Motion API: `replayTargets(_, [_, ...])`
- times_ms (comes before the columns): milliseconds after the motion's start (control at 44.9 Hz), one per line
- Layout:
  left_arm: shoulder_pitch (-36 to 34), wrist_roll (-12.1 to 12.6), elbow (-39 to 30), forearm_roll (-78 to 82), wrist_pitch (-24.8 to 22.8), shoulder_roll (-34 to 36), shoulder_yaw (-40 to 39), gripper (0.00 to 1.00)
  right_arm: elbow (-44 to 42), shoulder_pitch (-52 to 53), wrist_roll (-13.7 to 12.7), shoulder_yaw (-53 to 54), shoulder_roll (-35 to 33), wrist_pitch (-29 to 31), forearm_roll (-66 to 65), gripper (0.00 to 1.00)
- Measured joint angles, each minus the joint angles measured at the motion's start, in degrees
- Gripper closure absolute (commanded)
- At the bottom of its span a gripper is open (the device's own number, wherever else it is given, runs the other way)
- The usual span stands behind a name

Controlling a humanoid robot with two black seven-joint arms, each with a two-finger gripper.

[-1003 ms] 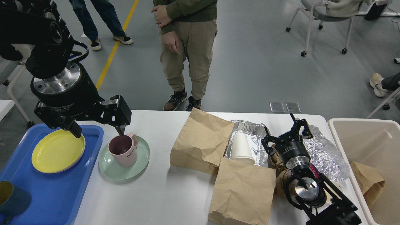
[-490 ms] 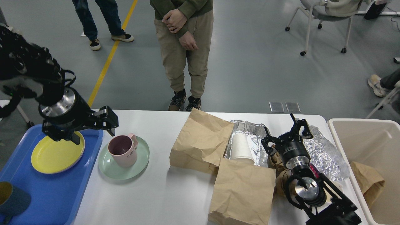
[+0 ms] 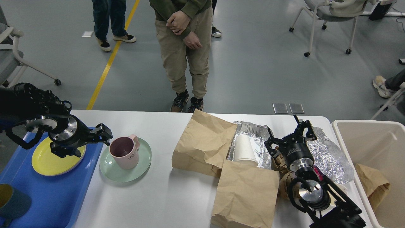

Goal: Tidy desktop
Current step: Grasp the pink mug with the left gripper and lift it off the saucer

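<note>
White counter [image 3: 164,196] fills the lower view. Pink mug [image 3: 124,152] on green plate [image 3: 133,171] at 9 o'clock. My left claw [image 3: 90,142] spread beside the mug, holding nothing. My right claw [image 3: 292,134], 3 o'clock, spread over foil [image 3: 329,158].

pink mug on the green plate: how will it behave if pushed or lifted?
The pink mug looks rigid and empty, so probably light. It stands upright on the green plate, so a push may tip it or slide it across the plate. The handle offers a grasp.

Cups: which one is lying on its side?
The white paper cup in the foil tray. The pink mug and the blue cup stand upright.
</note>
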Motion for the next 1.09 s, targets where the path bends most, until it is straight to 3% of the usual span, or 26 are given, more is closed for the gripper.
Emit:
replayTargets(446, [11.0, 0.2, 10.5, 0.2, 2.3, -2.0, -8.6, 0.06, 0.0, 0.0, 0.0, 0.0, 0.0, 0.0, 0.0, 0.00])
replayTargets(758, [15.1, 0.1, 12.9, 0.3, 6.8, -4.1, -10.2, 0.06, 0.1, 0.0, 0.0, 0.0, 0.0, 0.0, 0.0, 0.00])
replayTargets(936, [15.5, -0.1, 13.0, 0.4, 7.6, -3.6, -10.4, 0.17, 0.1, 0.0, 0.0, 0.0, 0.0, 0.0, 0.0, 0.00])
replayTargets(1092, [16.0, -0.3, 13.0, 0.4, 8.3, -3.2, -10.4, 0.35, 0.0, 0.0, 0.0, 0.0, 0.0, 0.0, 0.0, 0.00])
